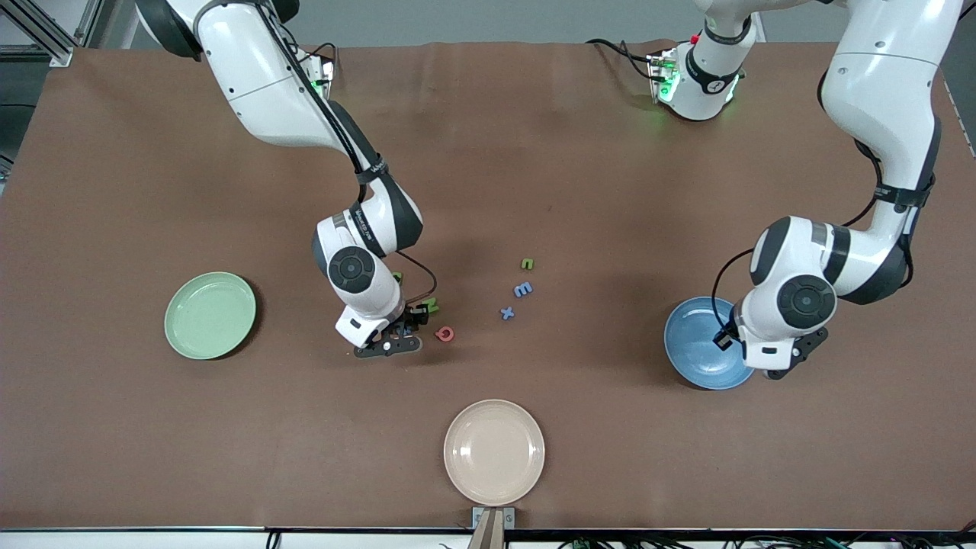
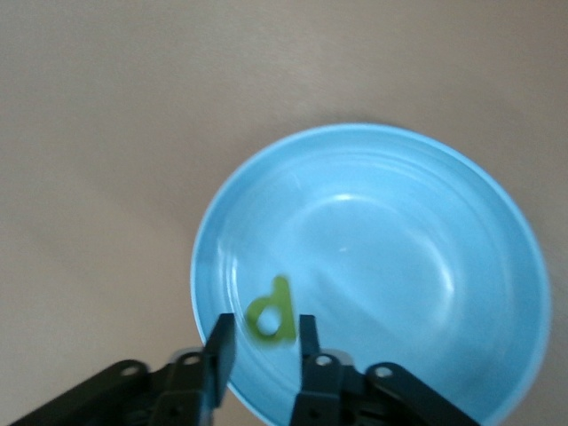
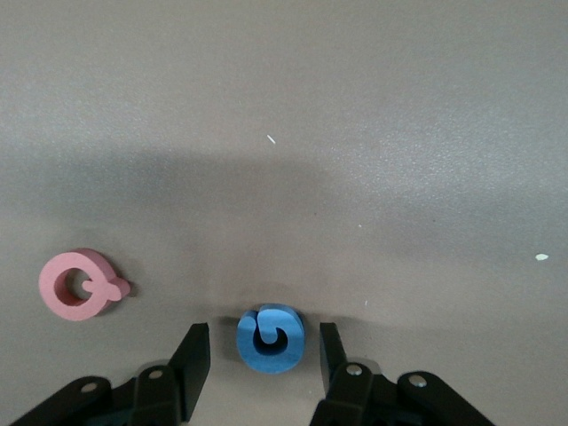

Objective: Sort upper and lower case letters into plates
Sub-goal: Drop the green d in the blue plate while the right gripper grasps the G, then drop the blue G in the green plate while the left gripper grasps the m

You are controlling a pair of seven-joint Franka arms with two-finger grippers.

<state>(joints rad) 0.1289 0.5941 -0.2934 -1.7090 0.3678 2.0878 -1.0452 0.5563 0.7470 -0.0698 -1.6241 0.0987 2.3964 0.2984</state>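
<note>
Now, from the front camera: the round pale green plate (image 1: 210,315) lies toward the right arm's end of the table, the round blue plate (image 1: 701,343) toward the left arm's end, and a cream-beige plate (image 1: 494,451) lies nearest the camera. Small foam letters, a green one (image 1: 527,264), a blue m (image 1: 523,289) and a blue x (image 1: 507,313), lie mid-table, a red ring-shaped letter (image 1: 444,334) nearby. The right gripper (image 1: 398,335) is low beside that red letter; the left gripper (image 1: 732,335) is over the blue plate.

Left wrist view: jaws parted, with a green foam letter d (image 2: 272,312) between the fingertips, in the blue plate (image 2: 399,222).

Right wrist view: open fingers (image 3: 193,359) straddle a blue curled foam letter (image 3: 271,338) on the brown tabletop (image 3: 355,133), not touching it; the pink-red letter (image 3: 80,284) lies beside.
</note>
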